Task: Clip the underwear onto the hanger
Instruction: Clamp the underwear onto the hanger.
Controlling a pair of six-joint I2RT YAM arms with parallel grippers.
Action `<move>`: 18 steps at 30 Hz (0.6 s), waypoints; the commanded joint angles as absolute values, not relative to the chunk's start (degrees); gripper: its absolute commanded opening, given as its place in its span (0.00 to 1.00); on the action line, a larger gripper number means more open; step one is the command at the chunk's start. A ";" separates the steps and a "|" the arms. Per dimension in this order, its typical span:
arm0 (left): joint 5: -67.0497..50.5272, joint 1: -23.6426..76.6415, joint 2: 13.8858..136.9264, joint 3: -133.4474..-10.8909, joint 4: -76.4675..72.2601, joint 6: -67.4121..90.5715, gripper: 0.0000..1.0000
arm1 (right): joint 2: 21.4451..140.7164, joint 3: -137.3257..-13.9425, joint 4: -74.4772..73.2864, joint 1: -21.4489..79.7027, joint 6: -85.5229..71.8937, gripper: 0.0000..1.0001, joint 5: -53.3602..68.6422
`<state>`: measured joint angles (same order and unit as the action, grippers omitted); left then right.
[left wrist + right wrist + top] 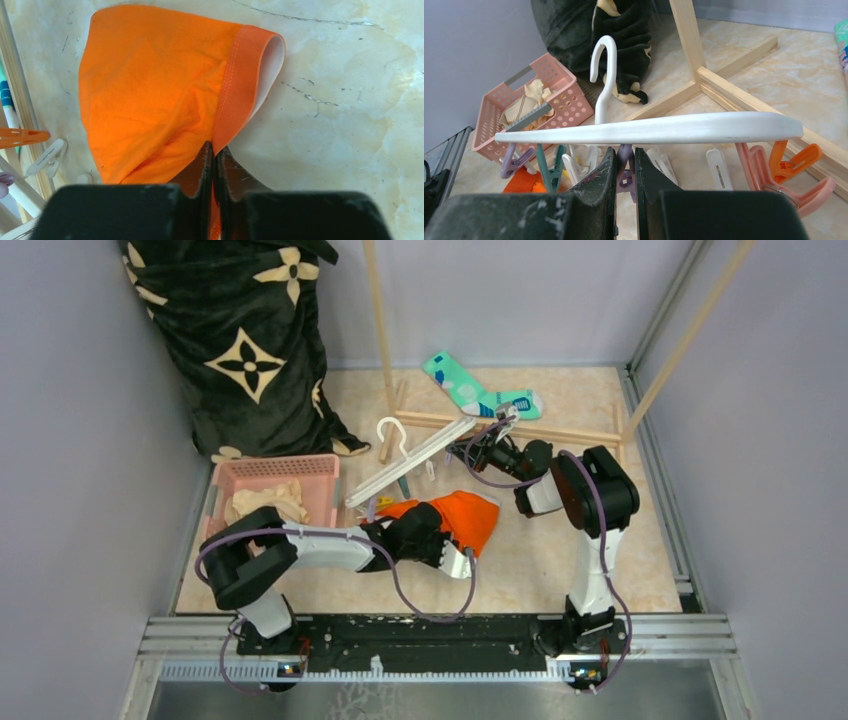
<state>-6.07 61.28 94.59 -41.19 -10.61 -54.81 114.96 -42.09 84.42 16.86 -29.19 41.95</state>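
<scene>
The orange underwear [472, 516] lies bunched on the floor in front of the hanger. In the left wrist view it [155, 90] fills the upper left, waistband edge turned to the right. My left gripper [452, 532] is shut on its fabric, the cloth pinched between the fingertips [215, 148]. The white hanger [412, 464] is tilted, hook [392, 434] up, clothespins dangling below. My right gripper [478, 452] is at its right end. In the right wrist view it [625, 154] is shut on a purple clothespin [625, 177] just under the hanger's bar [649, 131].
A pink basket [322, 472] holding a cream cloth stands at the left. A black flowered blanket [245, 340] is bundled in the back left corner. A teal sock [475, 390] lies on the wooden rack's base [560, 430]. The rack's poles [378, 330] rise behind the hanger.
</scene>
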 commanded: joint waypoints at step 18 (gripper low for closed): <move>-26.29 50.93 90.60 -59.26 9.94 -29.16 0.00 | 101.87 -40.15 73.98 19.14 -28.11 0.00 45.00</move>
<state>-17.52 52.10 90.06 -55.96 3.51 -34.52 109.03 -40.86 77.65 17.74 -29.06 42.61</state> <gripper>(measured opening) 0.011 0.104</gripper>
